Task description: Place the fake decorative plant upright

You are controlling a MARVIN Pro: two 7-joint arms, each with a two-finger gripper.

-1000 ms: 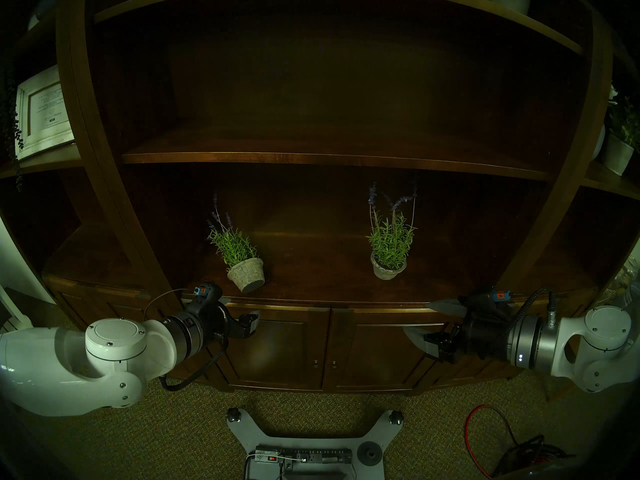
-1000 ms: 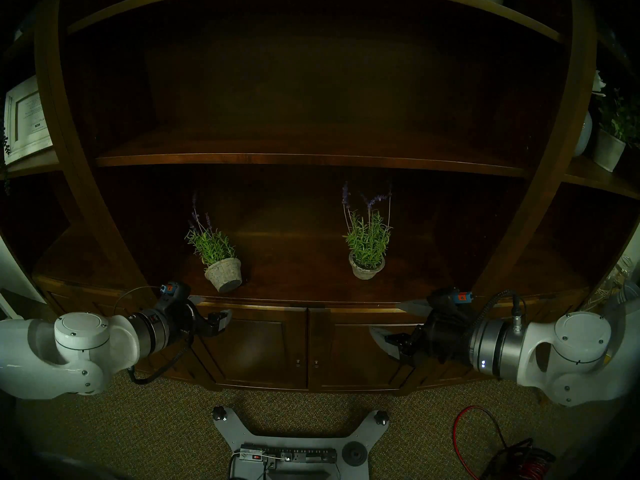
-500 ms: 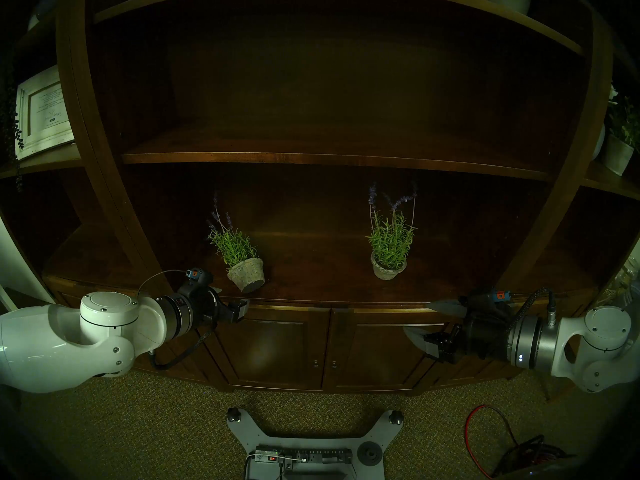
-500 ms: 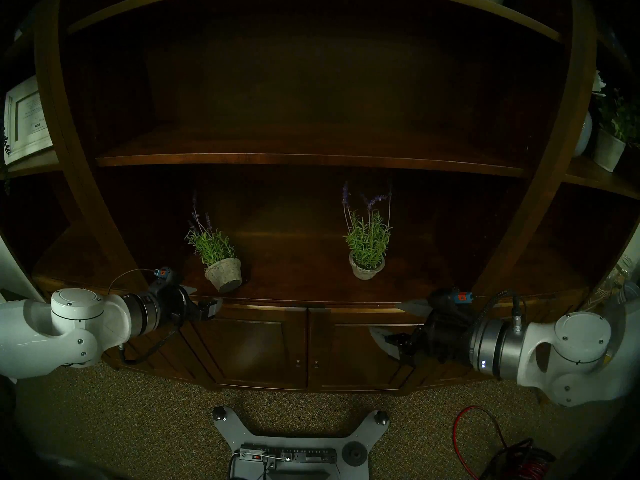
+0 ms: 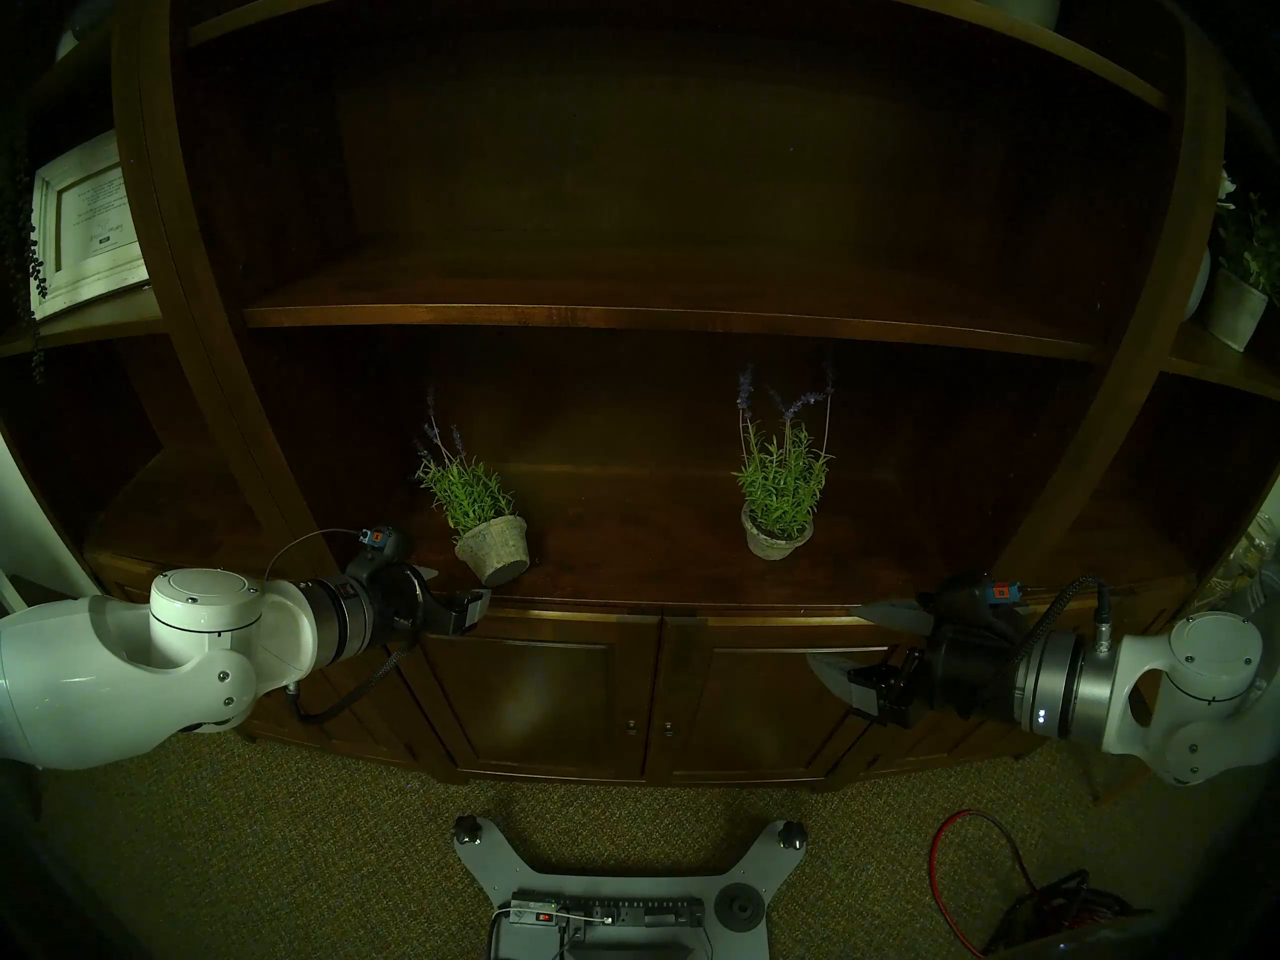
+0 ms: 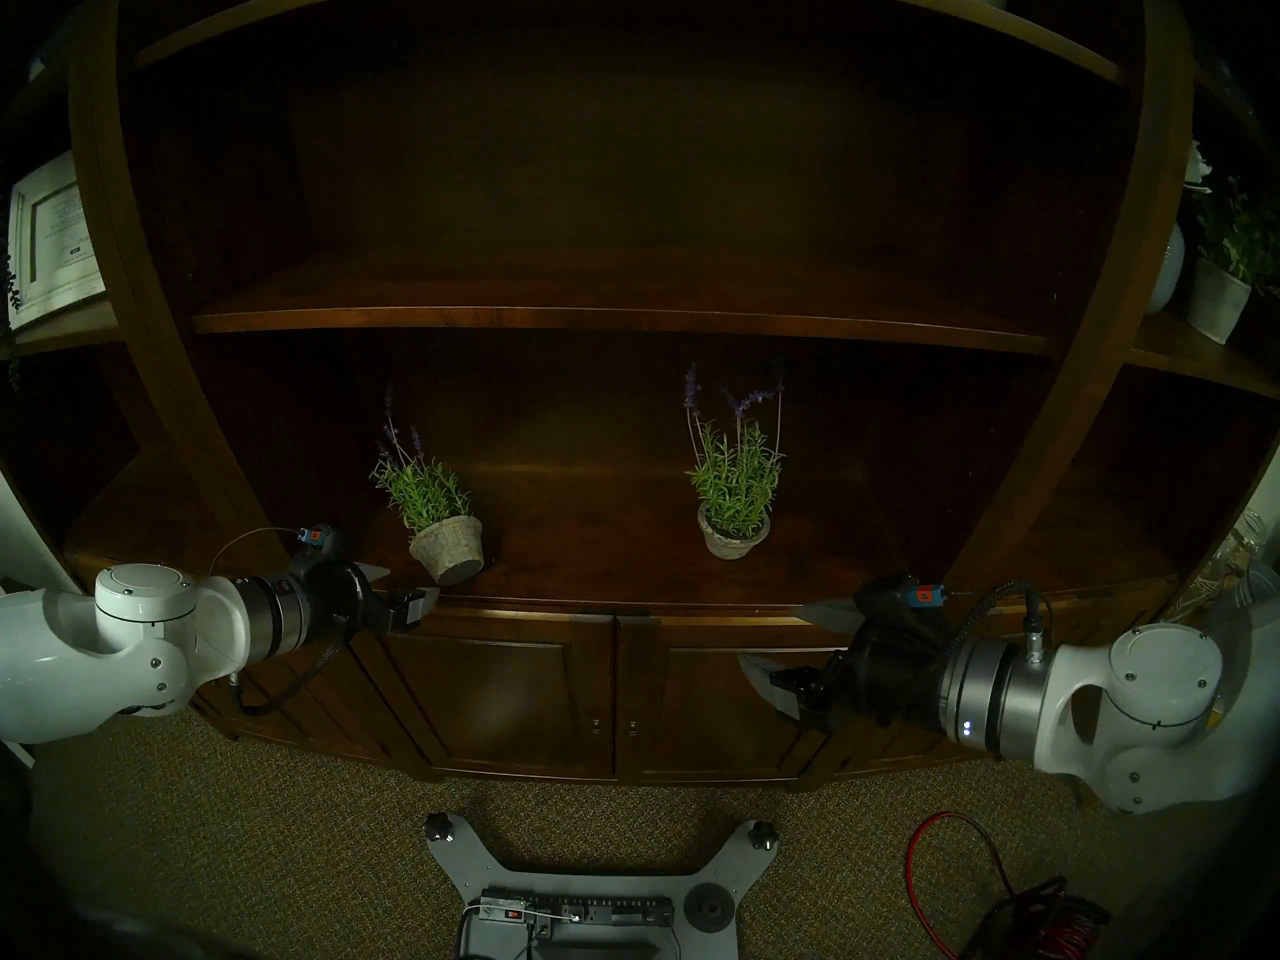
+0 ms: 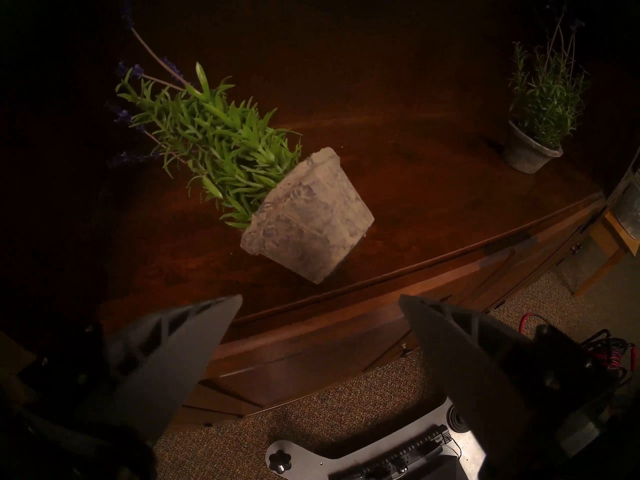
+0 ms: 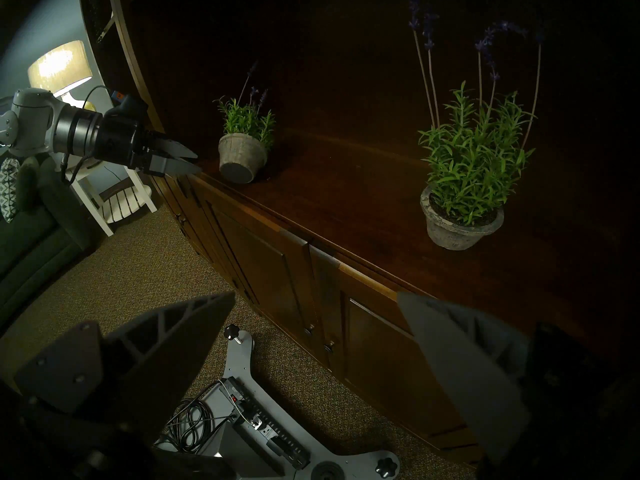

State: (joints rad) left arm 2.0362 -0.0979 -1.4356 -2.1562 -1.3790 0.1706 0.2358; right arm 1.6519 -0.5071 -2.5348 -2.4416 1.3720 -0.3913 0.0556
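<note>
A fake lavender plant in a grey stone pot lies tipped on its side on the dark wooden shelf, base toward the front edge, leaves pointing back left. My left gripper stands open at the shelf's front edge, just left of and in front of that pot, touching nothing. A second, matching plant stands upright farther right. My right gripper is open and empty, above the level of the shelf edge, in front of the cabinet.
The shelf board above limits headroom over both plants. Cabinet doors lie below the shelf edge. A framed picture and a white potted plant occupy side shelves. My base and a red cable are on the carpet.
My left arm has moved a little forward and left, keeping its open gripper at the shelf edge beside the tipped pot. The right arm and both plants have not moved.
</note>
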